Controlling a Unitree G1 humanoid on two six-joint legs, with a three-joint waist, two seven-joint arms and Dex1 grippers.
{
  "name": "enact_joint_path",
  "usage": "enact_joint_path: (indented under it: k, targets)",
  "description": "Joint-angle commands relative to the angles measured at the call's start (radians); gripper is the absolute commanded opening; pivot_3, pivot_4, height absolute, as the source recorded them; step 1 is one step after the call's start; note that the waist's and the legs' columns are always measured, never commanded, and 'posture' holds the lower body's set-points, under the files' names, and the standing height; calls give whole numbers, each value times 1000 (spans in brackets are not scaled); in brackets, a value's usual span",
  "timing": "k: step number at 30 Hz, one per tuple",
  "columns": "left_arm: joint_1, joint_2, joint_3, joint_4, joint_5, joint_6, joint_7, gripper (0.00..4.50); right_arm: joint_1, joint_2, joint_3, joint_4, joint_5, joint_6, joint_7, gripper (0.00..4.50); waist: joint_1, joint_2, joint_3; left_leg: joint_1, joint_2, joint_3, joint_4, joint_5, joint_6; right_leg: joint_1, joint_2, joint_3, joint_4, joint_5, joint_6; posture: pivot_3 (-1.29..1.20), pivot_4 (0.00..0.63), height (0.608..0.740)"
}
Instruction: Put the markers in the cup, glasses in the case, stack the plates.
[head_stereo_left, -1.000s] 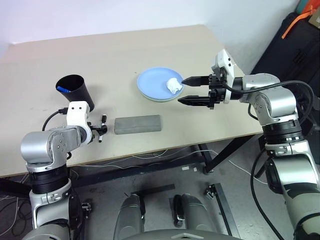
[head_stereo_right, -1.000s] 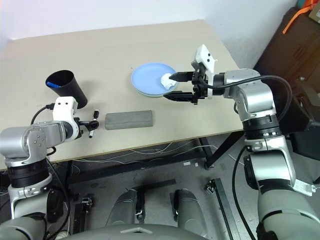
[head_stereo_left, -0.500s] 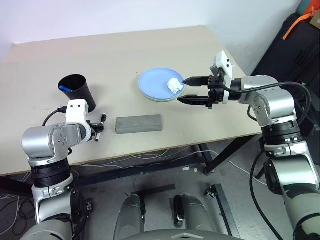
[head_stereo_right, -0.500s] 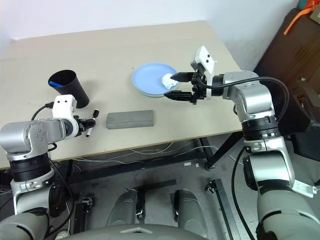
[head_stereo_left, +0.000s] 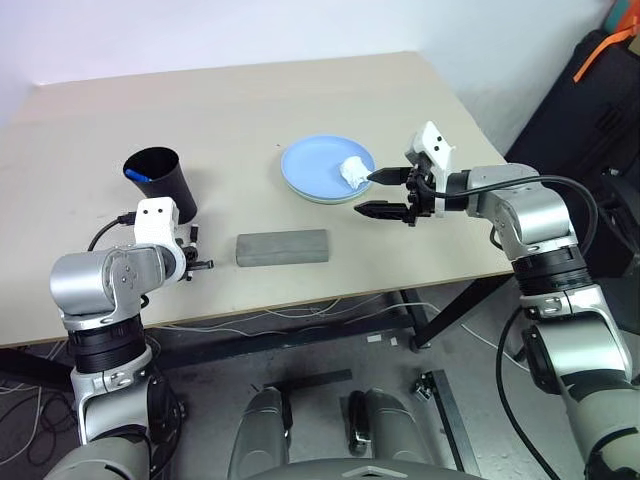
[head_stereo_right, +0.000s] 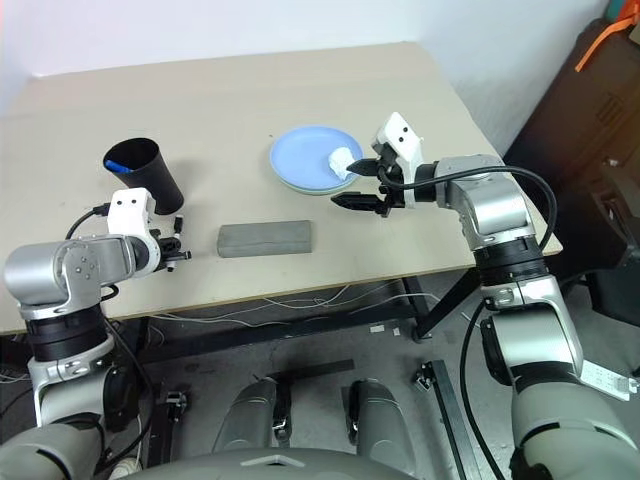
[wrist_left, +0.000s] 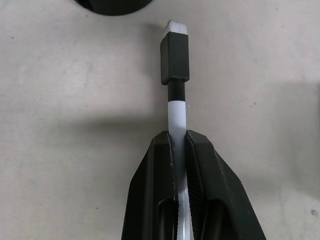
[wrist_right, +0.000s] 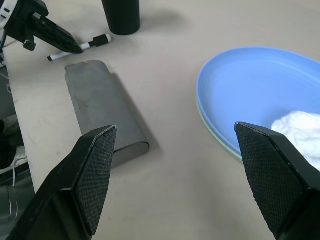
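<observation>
Broadly, the table (head_stereo_left: 250, 110) fills the upper and middle of the head views. On it, right of centre, lie the plates (head_stereo_left: 315, 170), light blue stacked on pale green, with a crumpled white tissue (head_stereo_left: 352, 170) on top; they look light, stiff and slippery, best taken at the rim. The right tool (head_stereo_left: 378, 192) hangs spread and empty just beside their right edge. The case (head_stereo_left: 282, 247) lies lower centre, shut and flat. The cup (head_stereo_left: 160, 180) stands at the left with a blue-capped marker (head_stereo_left: 138, 176) inside. Just below it, the left tool (wrist_left: 177, 145) is clenched on the black-capped marker (wrist_left: 175, 75), mid-barrel, cap end toward the cup's base. This pen is light, rigid and smooth, so it could twist in the grip.
</observation>
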Motion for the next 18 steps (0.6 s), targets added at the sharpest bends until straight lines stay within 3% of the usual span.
enact_joint_path:
  k: [1,7,14,18]
  targets:
    - [-15,8,-48,-50,-55,-25,-83,8,-33,5,-21,-9,3,-19,1,3994,3,0,0,0,0,0,0,0,0,0,0,0,0,0,0,0,150,738]
    - [-30,67,-102,-156,-141,-164,-238,8,-36,11,-17,0,-5,-34,-4,3994,-1,-2,1,-3,0,0,0,0,0,-2,0,0,-1,2,-3,0,150,738]
    - [-15,114,-160,-149,-99,-515,-308,8,-47,17,-20,13,-10,-45,-9,3994,-5,-1,1,-3,1,0,-2,1,2,-4,3,1,-1,3,0,0,150,738]
    - [-36,93,-178,-78,-27,-756,-284,8,-42,19,-20,10,-17,-52,-13,3994,-4,-1,1,-3,1,1,-2,1,2,-4,2,1,-1,3,0,0,150,738]
